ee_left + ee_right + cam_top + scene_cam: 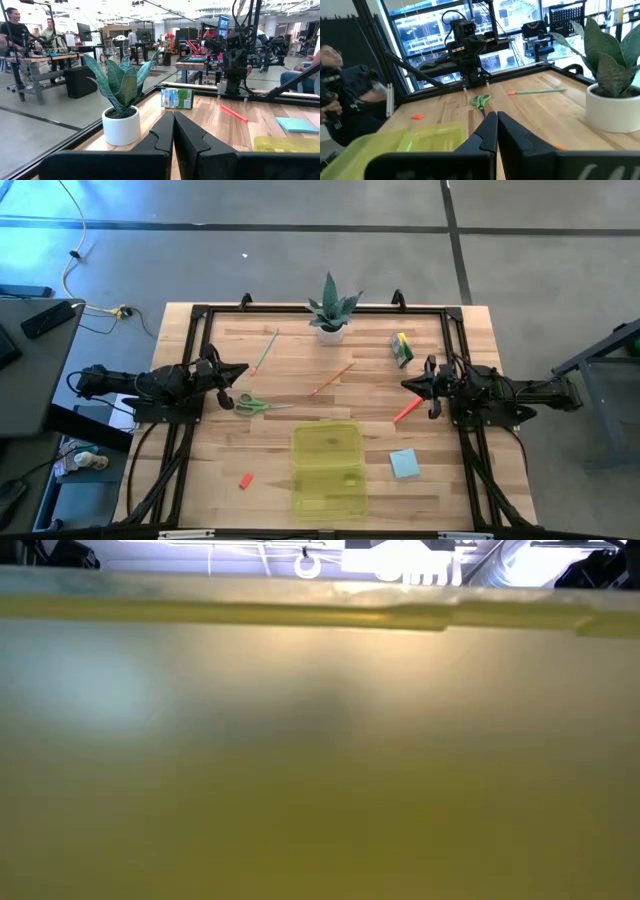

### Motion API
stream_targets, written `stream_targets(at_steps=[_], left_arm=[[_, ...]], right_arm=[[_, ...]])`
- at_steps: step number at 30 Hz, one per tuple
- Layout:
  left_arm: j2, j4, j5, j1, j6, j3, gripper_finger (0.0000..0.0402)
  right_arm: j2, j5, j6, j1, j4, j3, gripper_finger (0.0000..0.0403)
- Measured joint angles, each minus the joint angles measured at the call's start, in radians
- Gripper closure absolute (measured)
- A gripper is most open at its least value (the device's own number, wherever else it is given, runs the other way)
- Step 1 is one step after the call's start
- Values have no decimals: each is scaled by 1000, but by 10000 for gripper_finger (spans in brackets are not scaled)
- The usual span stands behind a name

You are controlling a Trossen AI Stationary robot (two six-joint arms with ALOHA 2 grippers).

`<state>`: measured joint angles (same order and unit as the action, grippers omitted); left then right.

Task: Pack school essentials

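Note:
Both grippers are shut and hold nothing. My left gripper (240, 370) hovers at the table's left side, just beyond the green-handled scissors (250, 405). My right gripper (407, 385) waits at the right side, above the red marker (407, 409). All the stationery lies flat on the table: a pale green pencil (265, 352), an orange pencil (332, 378), a small red eraser (245, 480), a light-blue notepad (404, 463) and a green-yellow crayon box (401, 348). The left wrist view shows the crayon box (177, 98) and marker (233, 112); the right wrist view shows the scissors (480, 101).
A potted spiky plant (330, 310) stands at the far middle of the table. A translucent yellow-green case (327, 470) lies at the near middle and fills the low view (320, 760). A black frame (300, 310) runs round the table. People stand in the room beyond.

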<state>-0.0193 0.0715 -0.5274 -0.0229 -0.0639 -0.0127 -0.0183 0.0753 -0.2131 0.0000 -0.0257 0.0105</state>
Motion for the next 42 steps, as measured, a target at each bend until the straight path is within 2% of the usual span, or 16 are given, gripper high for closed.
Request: stream_targets(at_steps=[11,19,22,25,28,35,38,42], left_arm=[[0,0,0,0,34,0,401],[0,0,0,0,34,0,401],[0,0,0,0,34,0,401],[0,1,0,0,34,0,401],[0,1,0,0,34,0,401],[0,1,0,0,34,0,401],[0,0,0,0,34,0,401],[0,0,0,0,34,0,401]], right_arm=[[0,0,19,0,-1,0,402],[-2,4,143,0,-25,35,402],[-6,60,170,0,29,100,402],[-27,133,197,0,165,179,402],[-69,185,190,0,290,267,402],[-248,211,169,0,474,452,395],[-338,216,169,0,550,523,367],[-456,250,170,0,653,603,307]])
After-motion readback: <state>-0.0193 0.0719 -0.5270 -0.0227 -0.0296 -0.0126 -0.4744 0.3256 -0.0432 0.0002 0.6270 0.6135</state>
